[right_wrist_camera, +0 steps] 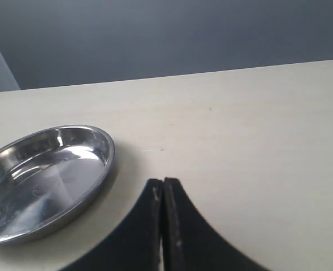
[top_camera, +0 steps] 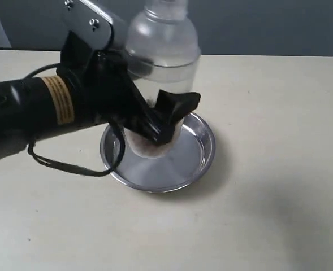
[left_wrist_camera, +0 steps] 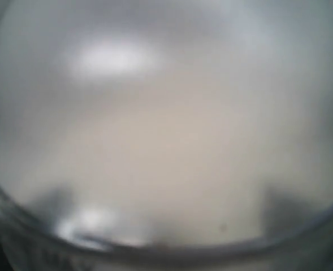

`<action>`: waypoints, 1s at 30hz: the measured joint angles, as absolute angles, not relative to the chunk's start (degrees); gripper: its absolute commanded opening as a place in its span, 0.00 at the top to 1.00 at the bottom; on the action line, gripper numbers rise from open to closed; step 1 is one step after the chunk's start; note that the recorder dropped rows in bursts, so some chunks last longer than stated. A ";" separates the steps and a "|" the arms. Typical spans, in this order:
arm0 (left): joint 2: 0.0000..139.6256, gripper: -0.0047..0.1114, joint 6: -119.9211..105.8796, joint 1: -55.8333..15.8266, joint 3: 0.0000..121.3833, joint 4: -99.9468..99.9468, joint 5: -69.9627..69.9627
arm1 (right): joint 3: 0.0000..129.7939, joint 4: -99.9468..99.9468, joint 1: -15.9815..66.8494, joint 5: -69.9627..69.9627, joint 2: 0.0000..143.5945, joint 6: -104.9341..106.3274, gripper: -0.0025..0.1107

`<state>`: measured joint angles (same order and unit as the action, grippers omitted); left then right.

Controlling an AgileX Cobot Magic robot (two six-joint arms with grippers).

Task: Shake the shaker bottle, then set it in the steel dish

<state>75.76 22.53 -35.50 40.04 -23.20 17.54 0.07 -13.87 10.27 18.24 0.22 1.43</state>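
the shaker bottle (top_camera: 163, 53) is gripped around its lower body by the left pincer (top_camera: 174, 119), whose jaws are spread wide and clamped against its two sides. the bottle is held upright in the air above the steel dish (top_camera: 204, 151), which lies on the tabletop (top_camera: 268, 113). brown granules (top_camera: 149, 148) are seen at the bottle's base. the right pincer (right_wrist_camera: 163, 189) is pressed together on nothing, near the dish.

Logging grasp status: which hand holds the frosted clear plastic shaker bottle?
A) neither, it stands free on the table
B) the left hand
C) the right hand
B: the left hand clamps the lower body of the frosted clear plastic shaker bottle, while the right hand is shut on nothing near the round shiny steel dish.
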 measured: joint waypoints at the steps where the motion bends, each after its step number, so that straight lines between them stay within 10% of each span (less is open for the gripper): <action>1: 75.89 0.96 22.16 -34.99 40.04 -20.32 17.41 | 0.07 -13.87 10.27 18.24 0.22 1.43 0.98; 30: 71.35 0.96 23.80 -32.64 48.15 -22.83 21.81 | 0.07 -13.87 10.27 18.24 0.22 1.43 0.98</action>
